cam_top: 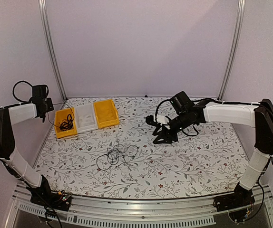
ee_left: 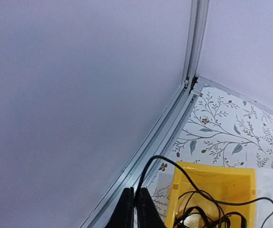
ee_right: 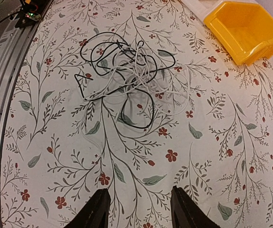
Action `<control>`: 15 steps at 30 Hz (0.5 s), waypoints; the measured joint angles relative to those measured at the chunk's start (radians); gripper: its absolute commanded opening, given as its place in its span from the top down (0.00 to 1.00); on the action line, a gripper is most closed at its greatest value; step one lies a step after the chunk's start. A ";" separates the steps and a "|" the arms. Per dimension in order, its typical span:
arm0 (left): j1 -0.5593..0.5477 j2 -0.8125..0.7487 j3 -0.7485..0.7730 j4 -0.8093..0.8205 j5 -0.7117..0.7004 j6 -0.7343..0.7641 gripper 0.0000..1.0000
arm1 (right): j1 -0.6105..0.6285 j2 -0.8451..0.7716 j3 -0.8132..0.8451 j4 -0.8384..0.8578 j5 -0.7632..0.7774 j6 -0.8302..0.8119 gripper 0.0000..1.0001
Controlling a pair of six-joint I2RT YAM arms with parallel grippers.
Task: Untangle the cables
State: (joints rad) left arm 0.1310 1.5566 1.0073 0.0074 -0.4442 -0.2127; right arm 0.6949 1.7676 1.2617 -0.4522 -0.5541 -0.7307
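Cables (ee_right: 120,83) mid-desk: light, limp, snag-prone. Take an outer loop. Right jaws part open, empty; left jaws pinching a strand (ee_left: 156,157).

Top view: plugs on cables (cam_top: 113,155) too small, we can't tell. Left wrist: yellow bin (ee_left: 212,183) & left gripper (ee_left: 135,192) cut off at btm edge.

Table (cam_top: 198,156) under white cloth printed with grey-green sprigs and small red flowers; three open bins in row at its far left, touching side by side: left yellow bin (cam_top: 66,135), white bin (cam_top: 85,119) in middle, right yellow bin (cam_top: 106,113); pale lump (ee_left: 192,221) in left yellow bin, perhaps foam, too cropped to tell; aluminium posts (cam_top: 51,47) at back corners against plain lavender walls (cam_top: 141,42); slotted metal rail (cam_top: 151,209) along near edge.
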 measured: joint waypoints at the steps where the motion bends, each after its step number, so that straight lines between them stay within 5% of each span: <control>1: 0.000 0.000 0.000 -0.008 -0.024 0.003 1.00 | 0.000 0.000 0.000 0.000 0.000 0.000 0.52; 15: 0.000 -0.009 0.001 -0.047 -0.211 0.026 1.00 | 0.005 0.010 0.000 -0.011 0.005 -0.007 0.52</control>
State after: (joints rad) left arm 0.1314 1.5478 1.0080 -0.0391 -0.6552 -0.1871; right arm 0.7002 1.7771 1.2617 -0.4637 -0.5495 -0.7380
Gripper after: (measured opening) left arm 0.001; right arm 0.479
